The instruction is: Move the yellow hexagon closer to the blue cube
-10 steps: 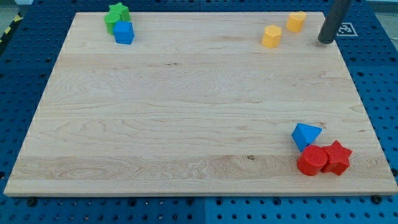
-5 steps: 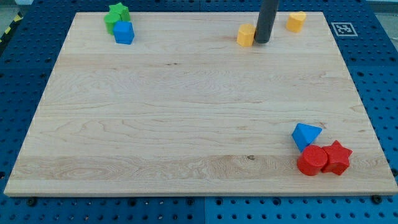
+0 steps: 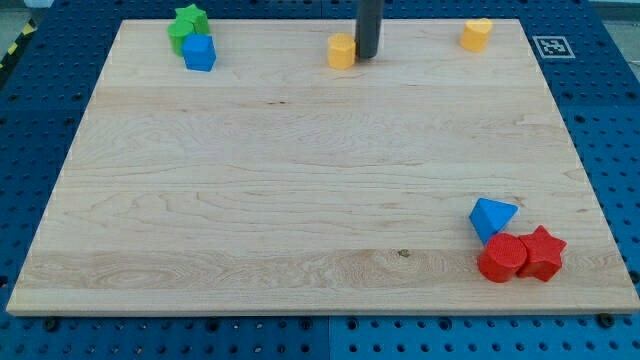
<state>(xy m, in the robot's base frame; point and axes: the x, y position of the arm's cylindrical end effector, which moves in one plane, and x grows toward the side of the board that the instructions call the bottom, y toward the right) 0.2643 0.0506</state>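
Note:
The yellow hexagon (image 3: 342, 50) lies near the board's top edge, a little right of the middle. My tip (image 3: 367, 55) touches its right side. The blue cube (image 3: 199, 52) sits at the view's top left, well to the left of the hexagon, with a green star (image 3: 187, 25) pressed against its upper left.
A second yellow block (image 3: 476, 34) sits at the top right. A blue triangular block (image 3: 491, 218), a red cylinder (image 3: 500, 259) and a red star (image 3: 542, 252) cluster at the bottom right. The wooden board (image 3: 300, 180) lies on a blue pegboard.
My tip came in from the view's top right, met the yellow hexagon's right side and has pushed it leftwards along the top edge towards the blue cube. Other blocks have not moved.

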